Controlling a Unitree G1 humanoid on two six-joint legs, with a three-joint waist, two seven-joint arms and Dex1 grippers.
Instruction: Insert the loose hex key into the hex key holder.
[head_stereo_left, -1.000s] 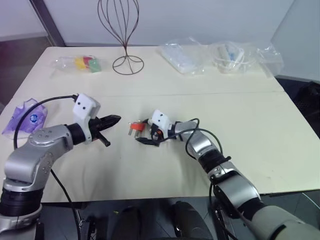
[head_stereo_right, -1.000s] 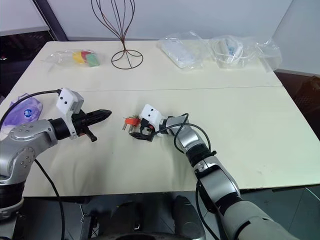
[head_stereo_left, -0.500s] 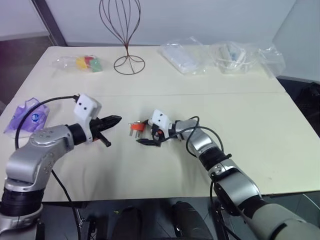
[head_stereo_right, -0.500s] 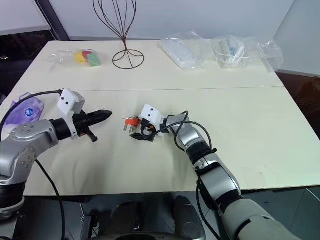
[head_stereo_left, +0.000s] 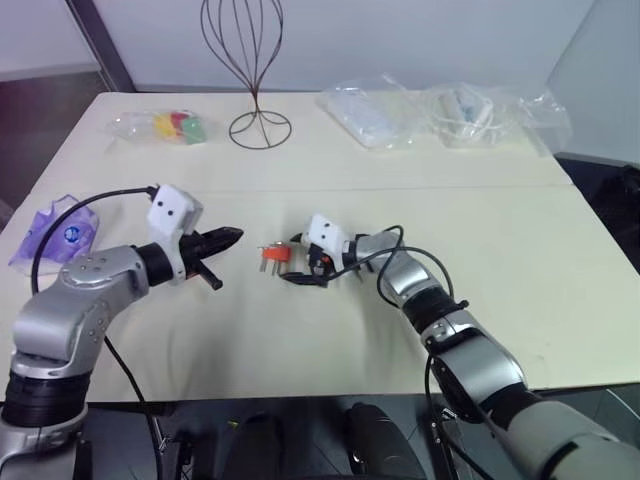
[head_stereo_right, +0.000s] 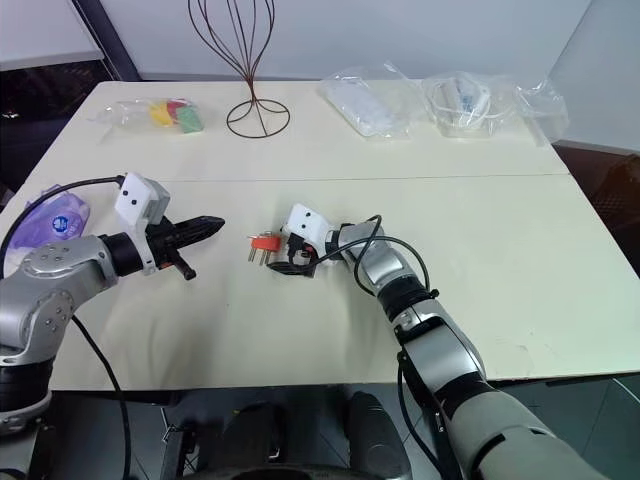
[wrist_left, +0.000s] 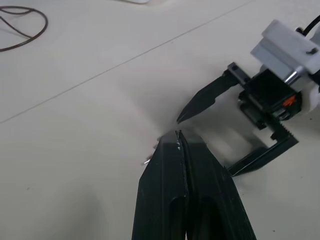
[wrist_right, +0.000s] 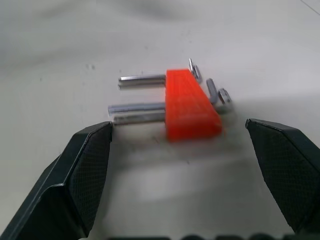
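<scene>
Right gripper gapes wide at hex key holder — left gripper clamped shut.

The left end effector hides most of a thin metal piece, too small to identify.

An orange-red hex key holder lies flat on the cream table, near its middle. Several grey metal keys stick out of it: long shafts on one side, short bent ends on the other. The loose hex key cannot be made out.
</scene>
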